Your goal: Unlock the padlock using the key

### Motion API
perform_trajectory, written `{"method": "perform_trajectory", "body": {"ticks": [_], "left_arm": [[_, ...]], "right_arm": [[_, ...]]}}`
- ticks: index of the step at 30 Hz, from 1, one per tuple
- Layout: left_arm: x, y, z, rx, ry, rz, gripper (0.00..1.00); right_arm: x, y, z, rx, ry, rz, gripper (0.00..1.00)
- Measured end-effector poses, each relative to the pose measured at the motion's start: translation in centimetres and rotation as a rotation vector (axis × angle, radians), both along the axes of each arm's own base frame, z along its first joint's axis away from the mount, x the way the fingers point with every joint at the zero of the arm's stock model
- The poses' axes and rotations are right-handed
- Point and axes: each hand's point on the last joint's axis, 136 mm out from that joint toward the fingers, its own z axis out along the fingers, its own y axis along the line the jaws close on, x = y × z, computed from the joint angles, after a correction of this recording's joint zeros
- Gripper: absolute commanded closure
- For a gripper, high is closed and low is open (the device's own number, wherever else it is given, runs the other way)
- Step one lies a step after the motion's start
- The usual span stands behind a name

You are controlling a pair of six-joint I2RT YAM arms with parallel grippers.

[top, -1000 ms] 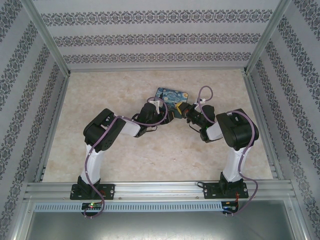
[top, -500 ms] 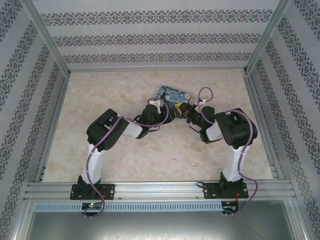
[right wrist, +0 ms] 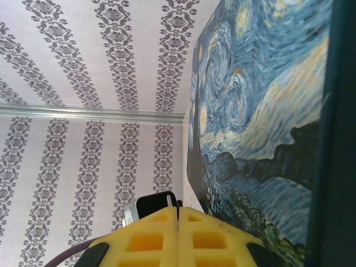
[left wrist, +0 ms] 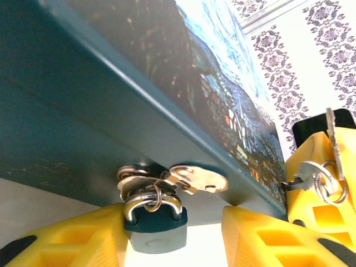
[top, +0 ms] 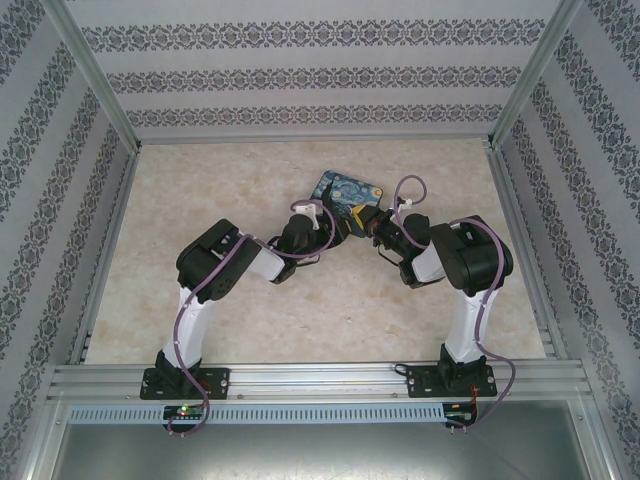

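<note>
Left wrist: left gripper [left wrist: 172, 225] half-open around padlock [left wrist: 154, 231]; right gripper [right wrist: 178, 217] pinches key [left wrist: 332, 133].

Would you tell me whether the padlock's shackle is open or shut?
Shut: in the left wrist view both legs of the shackle sit down in the body of the padlock.

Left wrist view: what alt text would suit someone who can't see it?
A dark padlock sits between the yellow fingers of the left gripper, against the teal side of a Starry Night box. At right, the right gripper pinches a key.
</note>
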Motion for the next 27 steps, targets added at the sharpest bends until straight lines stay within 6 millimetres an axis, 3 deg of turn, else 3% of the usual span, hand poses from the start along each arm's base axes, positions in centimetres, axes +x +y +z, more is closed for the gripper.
{"method": "perform_trajectory", "body": {"ticks": [4,12,27], "left_arm": [[-0.4,-0.1,0.0,-0.039,0.003,0.002,0.56],[-0.6,-0.6,0.8,-0.099,0.002,0.002,0.41],[-1.5,0.6,1.1,-0.23,0.027,0.052,0.41]], "right_arm": [[0.0,0.0,0.0,0.007,-0.002,0.0,1.0],[0.0,-0.1,0.0,0.015,0.002,-0.004,1.0],[0.0,-0.1,0.0,0.016,0.001,-0.005,1.0]]}}
